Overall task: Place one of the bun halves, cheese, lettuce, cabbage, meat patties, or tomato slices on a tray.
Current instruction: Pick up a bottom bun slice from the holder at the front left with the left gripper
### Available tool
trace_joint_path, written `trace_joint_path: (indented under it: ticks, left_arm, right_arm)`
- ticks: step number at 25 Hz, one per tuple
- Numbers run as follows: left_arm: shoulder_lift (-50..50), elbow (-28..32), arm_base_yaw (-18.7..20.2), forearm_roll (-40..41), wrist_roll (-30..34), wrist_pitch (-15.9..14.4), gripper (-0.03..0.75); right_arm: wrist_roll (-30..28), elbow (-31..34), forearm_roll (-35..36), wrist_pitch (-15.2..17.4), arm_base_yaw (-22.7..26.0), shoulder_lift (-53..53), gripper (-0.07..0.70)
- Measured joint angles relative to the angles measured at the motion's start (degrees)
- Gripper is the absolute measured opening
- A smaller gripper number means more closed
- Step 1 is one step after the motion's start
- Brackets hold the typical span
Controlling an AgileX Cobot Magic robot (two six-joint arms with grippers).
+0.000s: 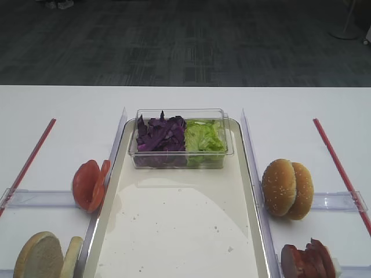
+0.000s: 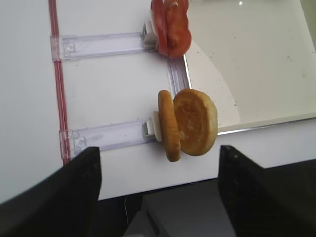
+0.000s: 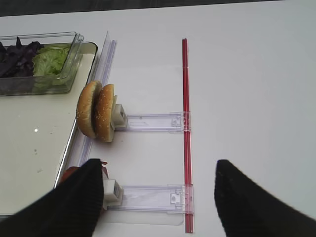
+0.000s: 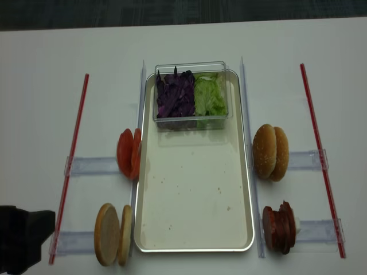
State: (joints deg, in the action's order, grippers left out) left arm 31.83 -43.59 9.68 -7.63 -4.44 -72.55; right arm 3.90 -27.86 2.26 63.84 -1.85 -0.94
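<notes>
While both arms hang back over the near edge of the white bench (image 4: 189,40), nothing has been lifted yet. The left pincer (image 2: 158,197) stands spread wide with nothing between its dark fingers (image 2: 74,187), hovering just short of the bun halves (image 2: 190,123), which stand on edge in a clear holder at the tray's left side. The right pincer (image 3: 158,202) is likewise wide apart and holds nothing, its fingers (image 3: 79,197) near the meat patties (image 4: 280,227).

The tray (image 4: 195,195) lies lengthwise in the middle of the bench, its cream floor bare apart from a clear plastic tub (image 4: 192,114) set at the far end. Inside the tub, the cabbage (image 4: 175,94) fills the left half and the lettuce (image 4: 209,96) the right, touching each other.

Left of the tray, the tomato slices (image 4: 129,153) stand upright, farther back than the bun halves. Right of the tray, two sesame-seeded buns (image 4: 270,152) stand on edge, and the meat patties sit nearer the front. A red strip (image 4: 71,160) runs along each outer side of the bench.
</notes>
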Motion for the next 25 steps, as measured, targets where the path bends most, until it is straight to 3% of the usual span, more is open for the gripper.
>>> trace_joint_path:
  ticks: [25]
  left_arm:
    - [17.85, 0.0, 1.3, -3.22, -3.37, 0.94, 0.468]
  right_arm:
    - [0.0, 0.0, 0.0, 0.0, 0.0, 0.0, 0.505]
